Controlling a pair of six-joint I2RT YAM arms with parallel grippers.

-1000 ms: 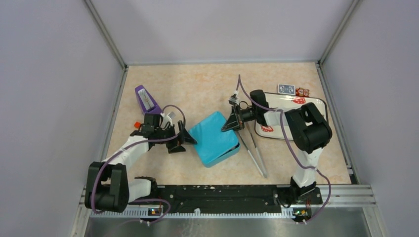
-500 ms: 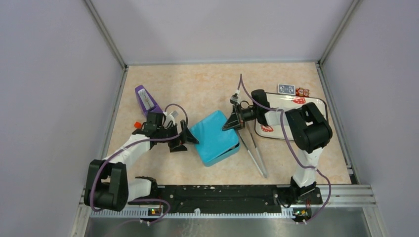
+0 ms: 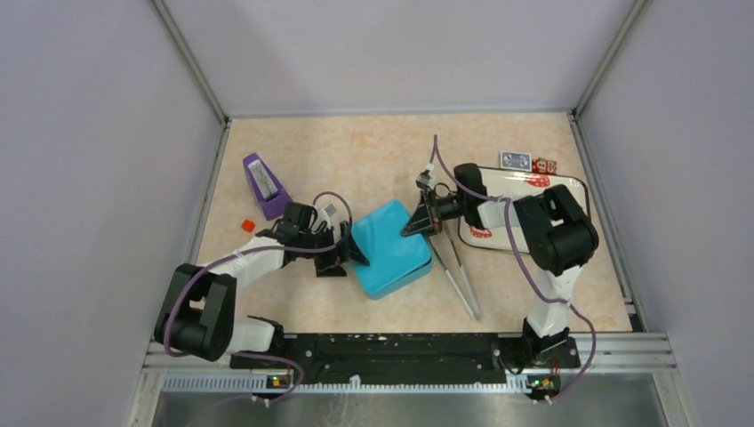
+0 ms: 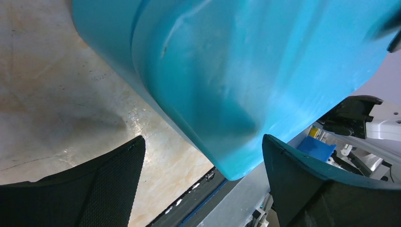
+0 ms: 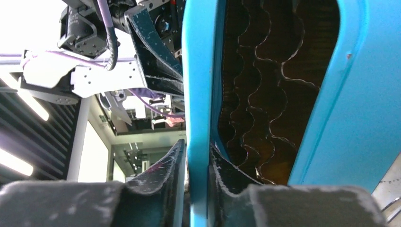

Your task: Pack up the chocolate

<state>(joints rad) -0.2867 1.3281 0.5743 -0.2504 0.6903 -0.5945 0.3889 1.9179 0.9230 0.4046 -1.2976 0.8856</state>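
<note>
Chocolate pieces are not discernible in any view; the brown fluted liner (image 5: 265, 94) inside the teal box (image 3: 391, 251) may hold some, but I cannot tell. The box sits at the centre of the tabletop (image 3: 356, 160), with the white tray (image 3: 520, 187) at its 3 o'clock and the metal tongs (image 3: 455, 271) at its 5 o'clock. My right pincer (image 3: 416, 222) pinches one thin teal wall of the box at its 2 o'clock corner; lid or rim, I cannot tell. My left pincer (image 3: 352, 254) is spread, its fingers either side of the 9 o'clock corner without closing on it.

Risks, as I judge them: the single narrow pinch lets the box pivot or slip free. The spread left pincer gives no support, so a push from it could skew the box toward the tongs. Any tipping could shake the liner, and whatever lies in it, loose.
</note>
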